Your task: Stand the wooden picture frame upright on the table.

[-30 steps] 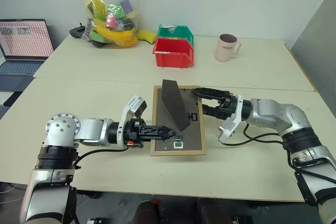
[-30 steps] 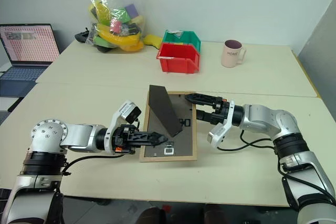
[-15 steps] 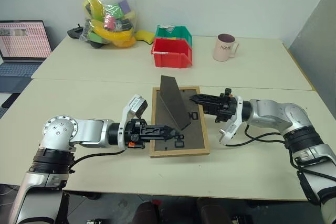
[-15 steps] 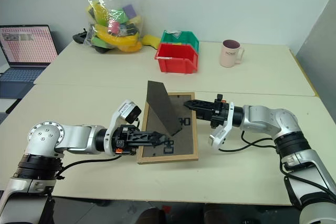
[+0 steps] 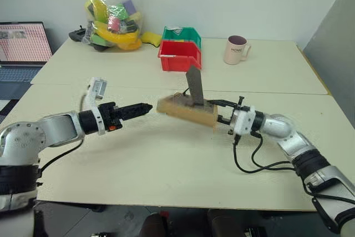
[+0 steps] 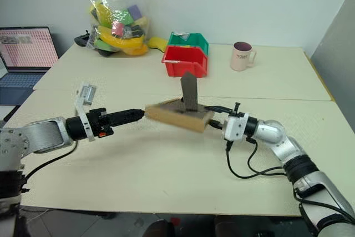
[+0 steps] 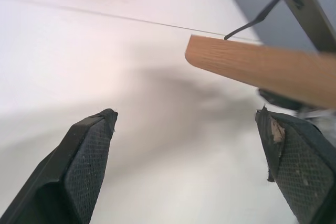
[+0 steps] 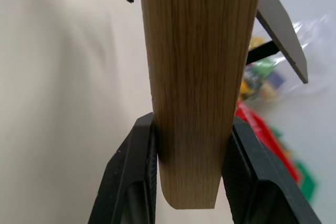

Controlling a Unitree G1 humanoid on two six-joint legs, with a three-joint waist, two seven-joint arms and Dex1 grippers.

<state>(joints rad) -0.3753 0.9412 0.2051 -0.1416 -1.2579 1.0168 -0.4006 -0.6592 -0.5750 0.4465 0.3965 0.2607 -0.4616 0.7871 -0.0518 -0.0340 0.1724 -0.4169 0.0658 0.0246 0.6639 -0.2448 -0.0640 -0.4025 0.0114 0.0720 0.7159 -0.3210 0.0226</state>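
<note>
The table [image 5: 138,159] is spreading cream-beige across the whole scene. At its far edge, around eleven o'clock, a clear bag of colourful toys [image 5: 113,18] is sitting, with a laptop [image 5: 22,45] at about ten o'clock beside the table. Near twelve o'clock a green bin [image 5: 183,34] and a red bin [image 5: 178,56] are standing together, and a pink mug [image 5: 236,50] is sitting at one o'clock.

At the middle of the table the wooden picture frame [image 5: 186,112] is hanging lifted off the surface, nearly level, its light-wood edge facing the camera and its dark stand [image 5: 195,87] sticking up from the back.

The right gripper [image 5: 222,119], reaching in from three o'clock, is clamping the frame's right end; in the right wrist view its two black pads [image 8: 142,166] are pressing on either side of the wood.

The left gripper [image 5: 145,107], coming from nine o'clock, is pointing at the frame's left end, just beside it and not touching, its fingers [image 7: 84,145] spread wide apart.
</note>
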